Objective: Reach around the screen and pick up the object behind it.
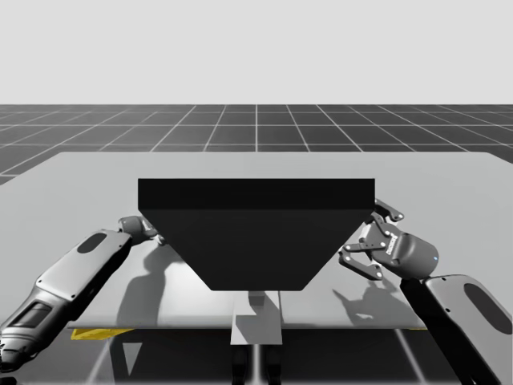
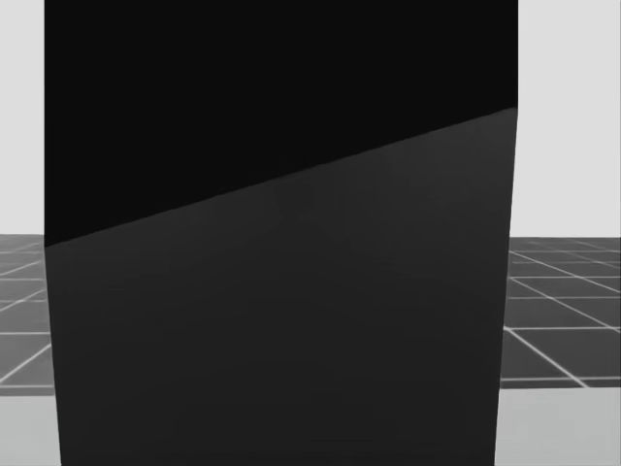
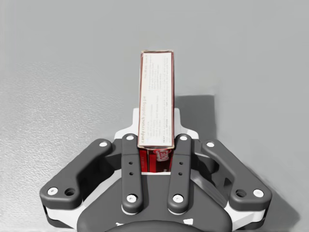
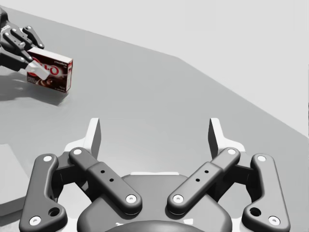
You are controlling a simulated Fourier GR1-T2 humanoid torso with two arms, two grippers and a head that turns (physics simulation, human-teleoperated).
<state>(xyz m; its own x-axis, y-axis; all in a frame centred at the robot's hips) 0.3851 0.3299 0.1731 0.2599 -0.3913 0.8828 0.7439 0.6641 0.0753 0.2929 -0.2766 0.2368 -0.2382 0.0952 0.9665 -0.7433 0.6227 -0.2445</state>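
- A grey bench stands on a dark gridded floor. A black screen rises at its middle and blocks what lies behind it in the head view.
- My left gripper is clamped on a red box. Its fingers press two opposite sides, and the box juts out ahead.
- I cannot tell whether the box touches the bench.
- My right gripper stands wide open, with the box well ahead of it and off to one side.
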